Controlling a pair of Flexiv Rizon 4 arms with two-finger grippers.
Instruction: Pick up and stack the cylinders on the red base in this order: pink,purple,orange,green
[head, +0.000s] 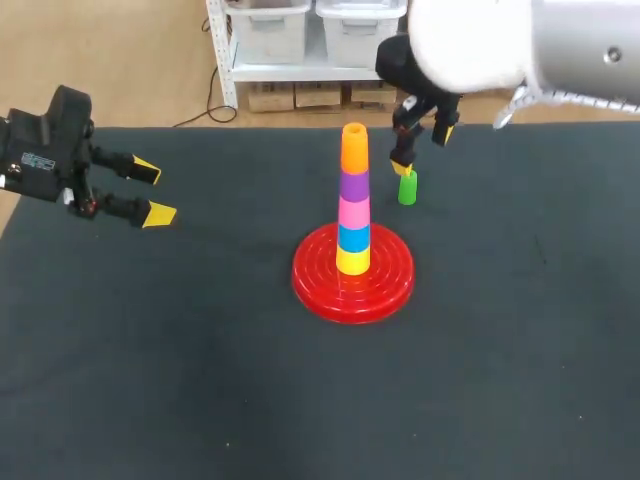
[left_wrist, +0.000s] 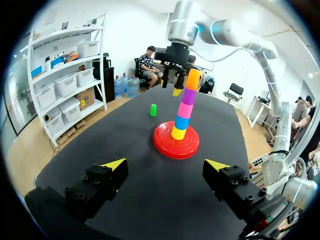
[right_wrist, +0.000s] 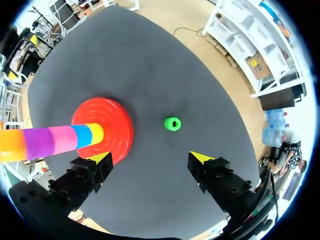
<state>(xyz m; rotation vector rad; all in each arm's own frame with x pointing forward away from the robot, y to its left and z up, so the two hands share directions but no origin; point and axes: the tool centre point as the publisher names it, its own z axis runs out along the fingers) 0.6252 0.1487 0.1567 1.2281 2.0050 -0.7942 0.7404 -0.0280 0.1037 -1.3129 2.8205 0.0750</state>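
The dark desk (head: 200, 380) carries everything. The right arm (head: 520, 40) comes in over the far edge. The left arm (head: 40, 150) sits at the desk's left side, well away from the toys.

Near the middle of the desk lies the red base (head: 320, 290). A tapering stack stands upright on its peg. From the bottom it goes yellow cylinder (head: 352, 261), blue cylinder (head: 353, 238), pink cylinder (head: 354, 213), purple cylinder (head: 353, 185) and orange cylinder (head: 354, 148) on top.

The green cylinder (head: 407, 188) stands upright on the desk, alone, just beyond the base on its far right side and not touching it.

The right fingers (head: 402, 166) hang spread apart above the green cylinder, holding nothing. From the right wrist the cylinder (right_wrist: 172, 123) shows ahead of them, in line with the gap, with the base (right_wrist: 117, 117) off to one side.

The left fingers (head: 158, 213) are also spread wide and empty, pointing across the desk toward the stack.
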